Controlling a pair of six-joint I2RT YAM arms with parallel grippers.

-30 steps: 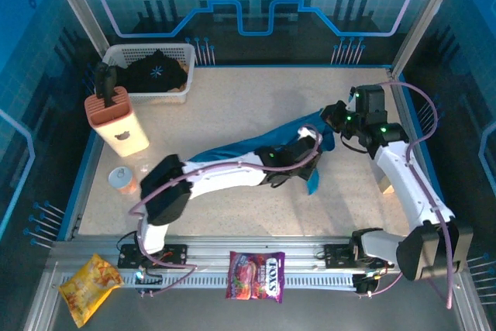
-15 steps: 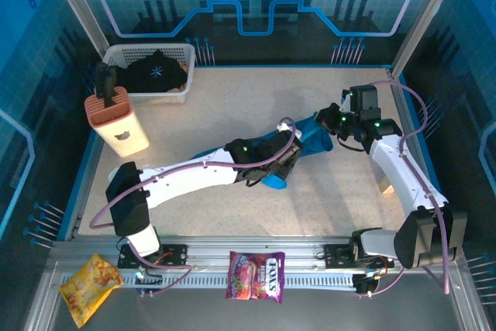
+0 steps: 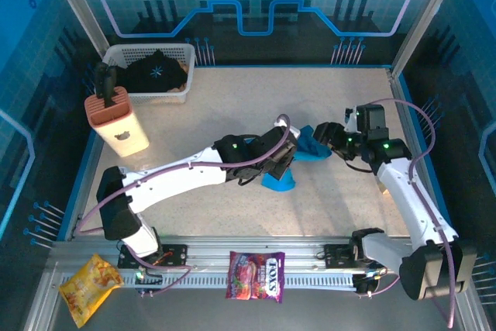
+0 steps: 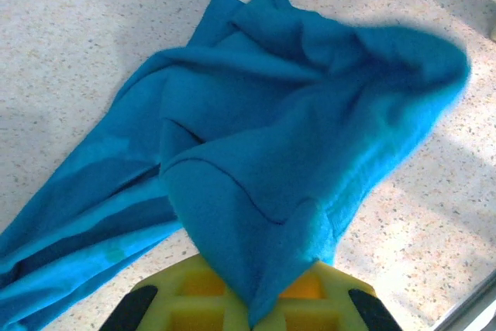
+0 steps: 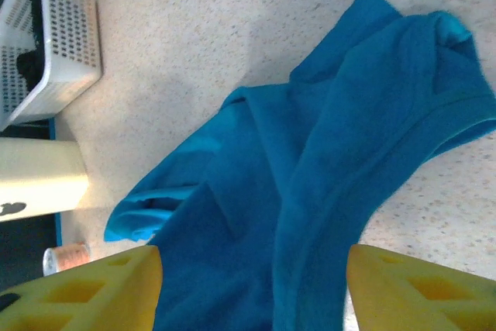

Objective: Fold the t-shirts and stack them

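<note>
Left gripper (image 4: 252, 306): I see its yellow fingers pressed in on a fold of the teal-blue t-shirt (image 3: 277, 182), with the cloth running down into the gap between them at the bottom of the left wrist view
Right gripper (image 5: 252, 300): fingers spread wide, one in each lower corner of the right wrist view, with teal cloth between them; I cannot tell whether either finger touches it
Teal-blue t-shirt: bunched and creased, not folded, just right of centre in the top view; one part shows below the left wrist, another between the two grippers
Black t-shirt (image 3: 155, 74): crumpled inside the white basket (image 3: 151, 97) at the upper left of the top view, pale starburst print facing up, well apart from the teal one
Table (image 3: 232, 98): speckled beige
Arms: from above, the left one stretches from lower left to the centre; the right one comes up the right side and bends in, so the grippers are near each other
Other things: an orange-topped cream holder (image 3: 116, 125) just below the basket; a yellow snack bag (image 3: 89, 288) and a red sweets packet (image 3: 256, 275) along the bottom edge
</note>
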